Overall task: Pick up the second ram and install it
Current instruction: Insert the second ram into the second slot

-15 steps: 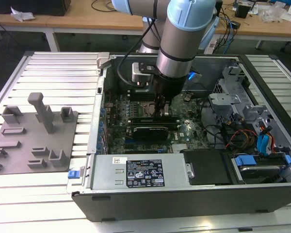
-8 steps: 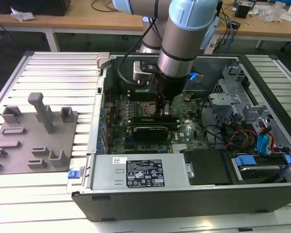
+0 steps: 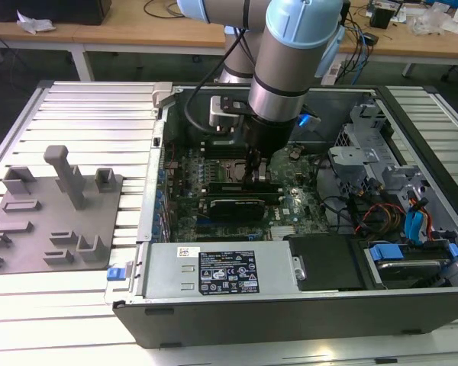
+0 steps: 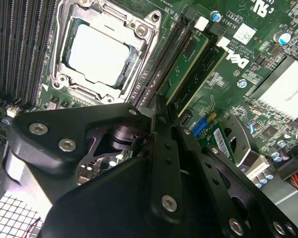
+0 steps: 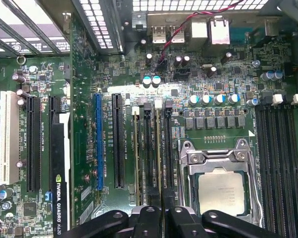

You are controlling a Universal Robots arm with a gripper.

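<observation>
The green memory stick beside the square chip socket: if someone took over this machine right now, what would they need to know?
Gripper: down inside the computer case, at the black memory slots beside the CPU socket. Whether it is gripping cannot be told.
Second ram: standing along a slot, one end at the gripper's tip, next to another green stick already in its slot.
Done: the stick is picked up and at the slots.
Left: check that it is fully seated; that does not show.
</observation>
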